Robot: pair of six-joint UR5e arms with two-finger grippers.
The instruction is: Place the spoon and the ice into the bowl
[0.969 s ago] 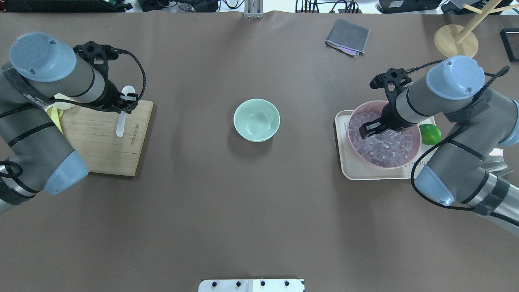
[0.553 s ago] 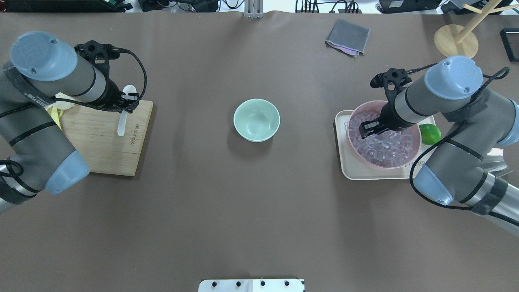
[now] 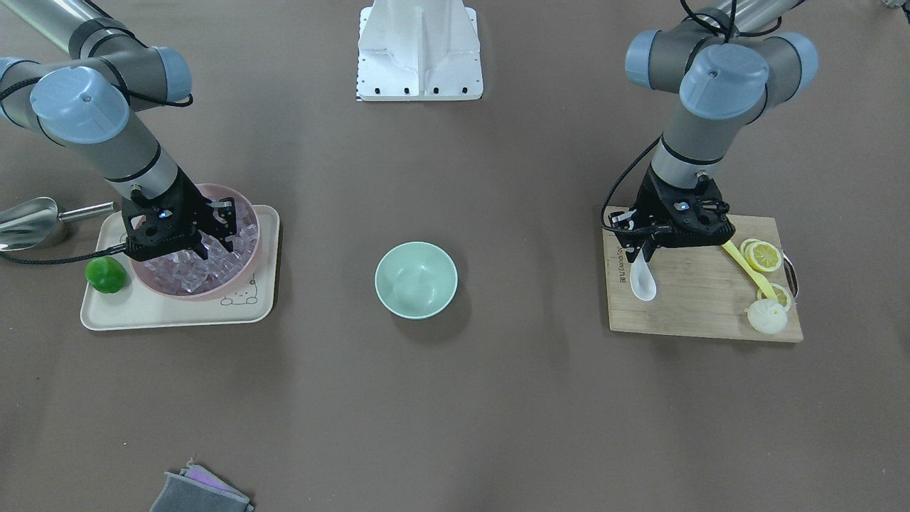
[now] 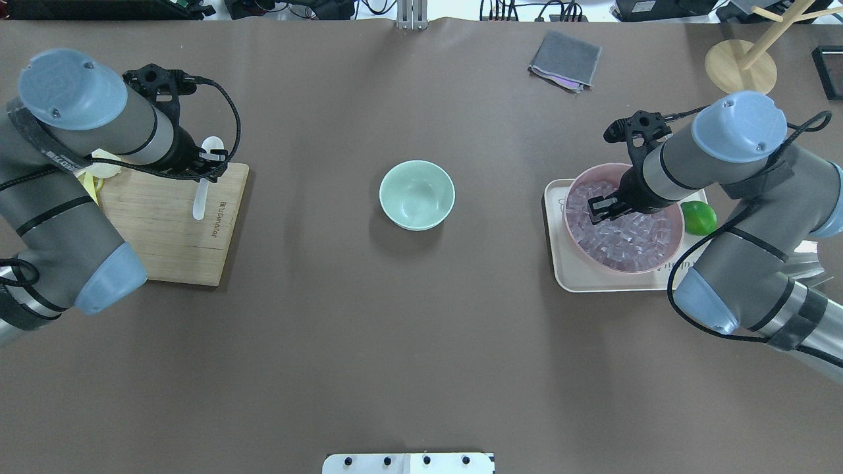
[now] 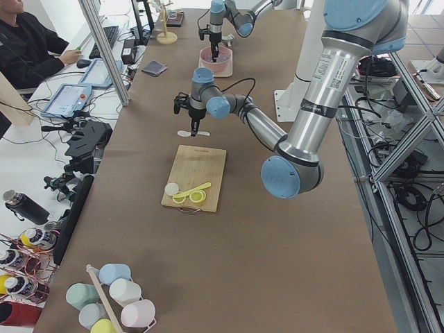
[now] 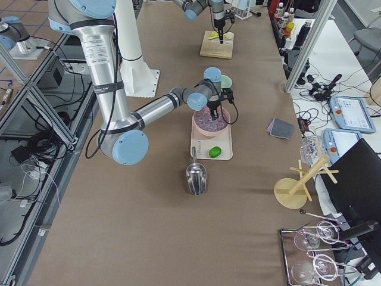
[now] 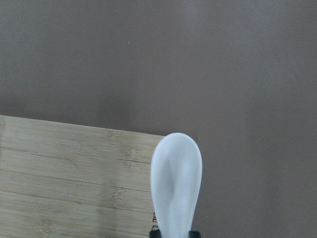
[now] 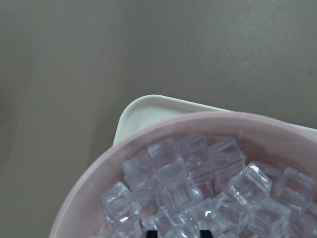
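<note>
The mint-green bowl stands empty at the table's middle, also in the front view. My left gripper is shut on the white spoon near the wooden board's far right corner. In the left wrist view the scoop sticks out past the board's edge. My right gripper is down in the pink bowl of ice cubes. In the right wrist view its tips flank one cube at the frame's bottom edge.
The pink bowl sits on a cream tray with a green lime. A steel scoop lies beside the tray. The board carries lemon slices and a yellow utensil. A grey cloth lies at the far side.
My left gripper has stayed in place with the spoon. My right gripper has closed further in the pink bowl.
</note>
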